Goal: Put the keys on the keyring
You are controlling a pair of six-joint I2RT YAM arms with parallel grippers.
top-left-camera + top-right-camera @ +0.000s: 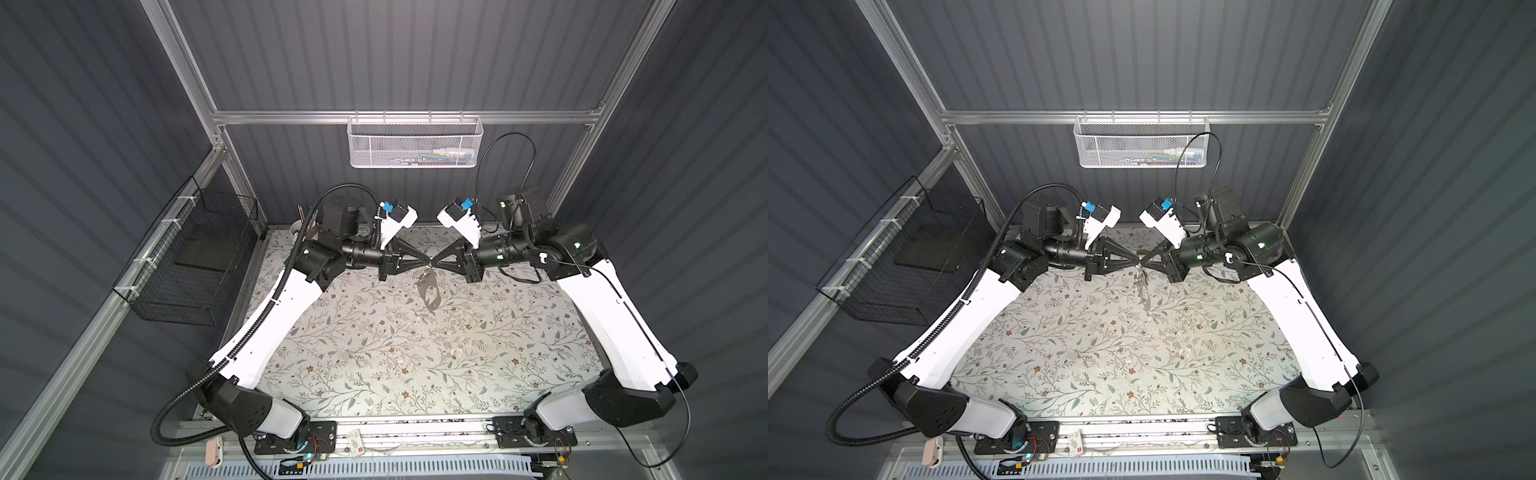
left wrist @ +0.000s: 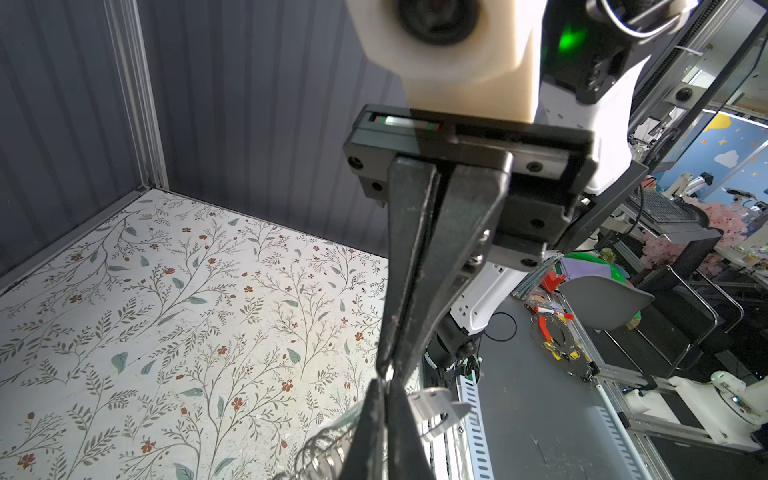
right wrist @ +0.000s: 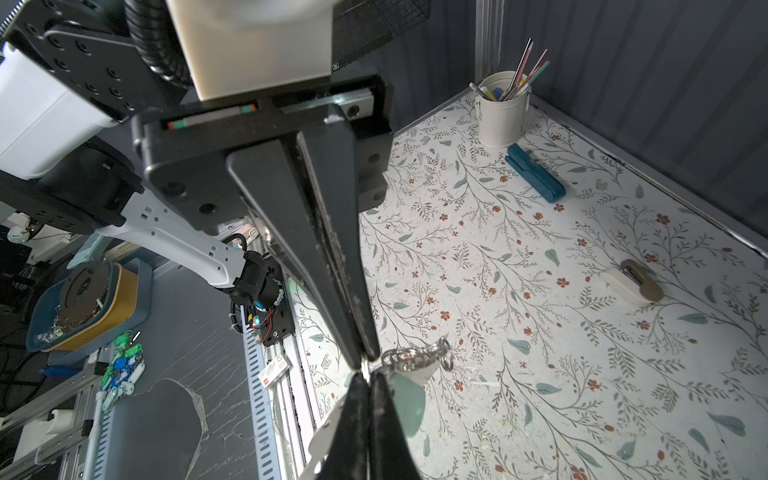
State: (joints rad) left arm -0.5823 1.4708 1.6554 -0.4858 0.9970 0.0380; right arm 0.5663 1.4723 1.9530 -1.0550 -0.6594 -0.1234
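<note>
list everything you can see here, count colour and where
table: 1, floral print
cup: 1, white, table's far left corner
pens: several, mixed colours, in cup
case: 1, teal, on table beside cup
lump: 1, tan and white, on table
mesh basket: 1, white, back rail
wire basket: 1, black, left wall
keyring: 1, grey fob with silver rings, hanging above table
keys: 1 mint-green tag, hanging beside the rings; key itself unclear
left gripper: 1, black, shut on keyring
right gripper: 1, black, shut on keyring
</note>
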